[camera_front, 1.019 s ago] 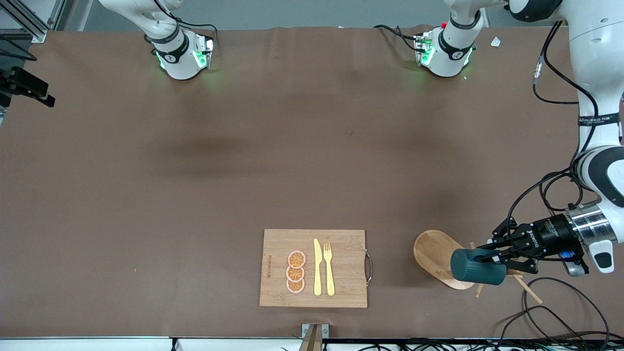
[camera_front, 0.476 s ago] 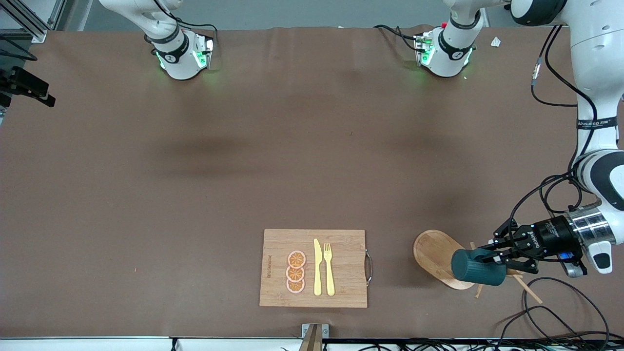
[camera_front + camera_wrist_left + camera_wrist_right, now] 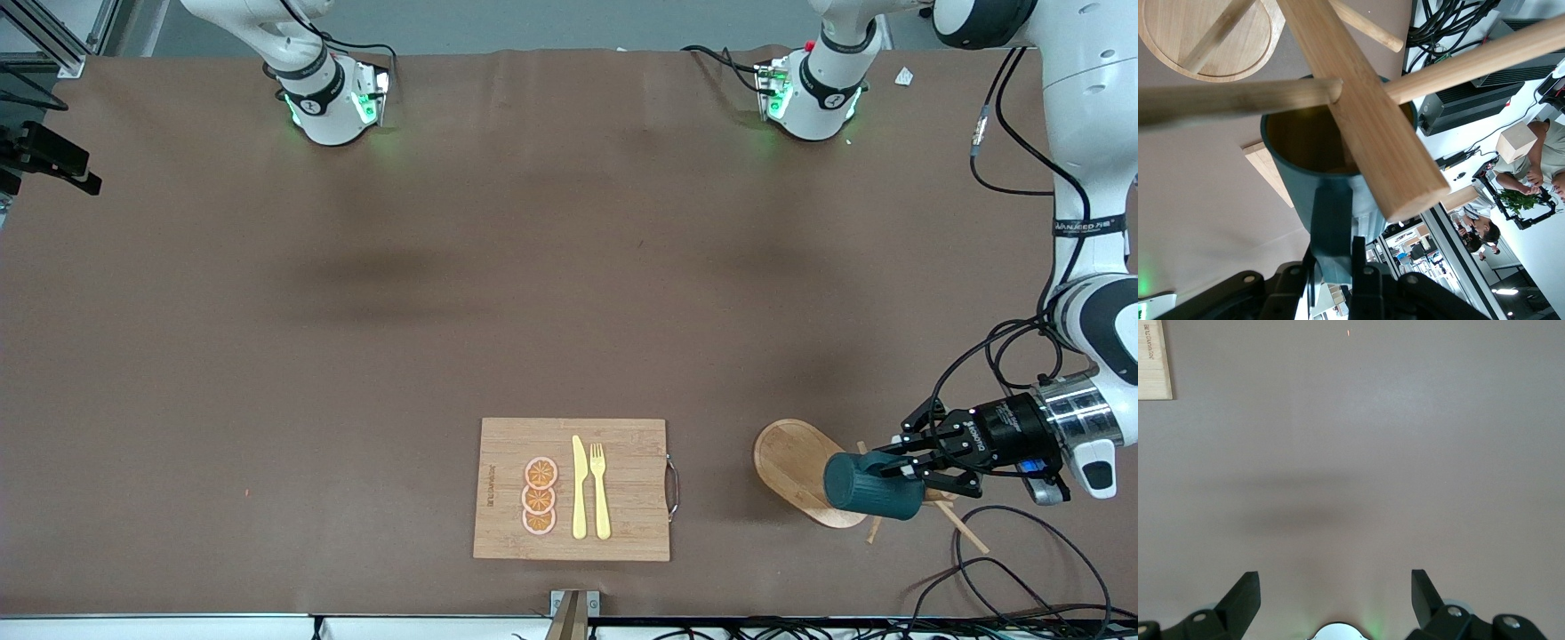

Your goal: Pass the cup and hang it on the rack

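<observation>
The dark teal cup (image 3: 867,486) lies on its side in the air over the wooden rack (image 3: 789,458), whose oval base stands near the front edge at the left arm's end of the table. My left gripper (image 3: 909,471) is shut on the cup's handle (image 3: 1331,223). In the left wrist view the rack's post (image 3: 1365,113) and pegs cross in front of the cup's brown mouth (image 3: 1305,140). Whether the handle touches a peg I cannot tell. My right gripper (image 3: 1335,590) hangs open over bare table and holds nothing.
A bamboo cutting board (image 3: 622,533) with orange slices (image 3: 540,496), a yellow knife (image 3: 579,487) and a fork (image 3: 600,489) lies beside the rack toward the right arm's end. Black cables (image 3: 1022,569) trail along the table's front edge at the left arm's end.
Almost nothing: the left arm's upper links have shifted a little, and the cup stays where it was over the rack. The right gripper is still.
</observation>
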Available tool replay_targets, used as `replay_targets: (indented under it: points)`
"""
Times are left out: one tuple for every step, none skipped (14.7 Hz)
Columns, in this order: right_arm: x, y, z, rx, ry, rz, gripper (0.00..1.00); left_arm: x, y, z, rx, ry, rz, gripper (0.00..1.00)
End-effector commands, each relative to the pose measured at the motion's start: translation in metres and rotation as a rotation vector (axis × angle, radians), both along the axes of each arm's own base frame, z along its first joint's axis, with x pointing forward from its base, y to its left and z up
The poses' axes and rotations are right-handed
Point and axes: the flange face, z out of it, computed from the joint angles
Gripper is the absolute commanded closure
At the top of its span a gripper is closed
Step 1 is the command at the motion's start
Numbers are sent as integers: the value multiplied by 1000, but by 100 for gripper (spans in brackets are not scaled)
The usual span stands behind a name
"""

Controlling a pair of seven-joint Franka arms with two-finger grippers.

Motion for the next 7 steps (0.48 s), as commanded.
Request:
replay_targets:
  points:
    - [-5, 2, 3, 7, -1, 3, 0, 0, 2, 0, -26, -10, -5, 92]
    - [-5, 2, 3, 7, -1, 4, 0, 0, 2, 0, -26, -11, -5, 86]
    - [-5, 2, 3, 7, -1, 4, 0, 0, 2, -1, -27, -9, -5, 78]
    - [-5, 2, 3, 7, -1, 4, 0, 0, 2, -3, -29, -5, -3, 62]
    - [-5, 2, 3, 7, -1, 4, 0, 0, 2, -3, -30, -3, -4, 33]
    - [-5, 2, 3, 7, -1, 4, 0, 0, 2, -3, -30, -3, -4, 15]
    - [-5, 2, 3, 7, -1, 4, 0, 1, 2, -3, -29, -4, -4, 4]
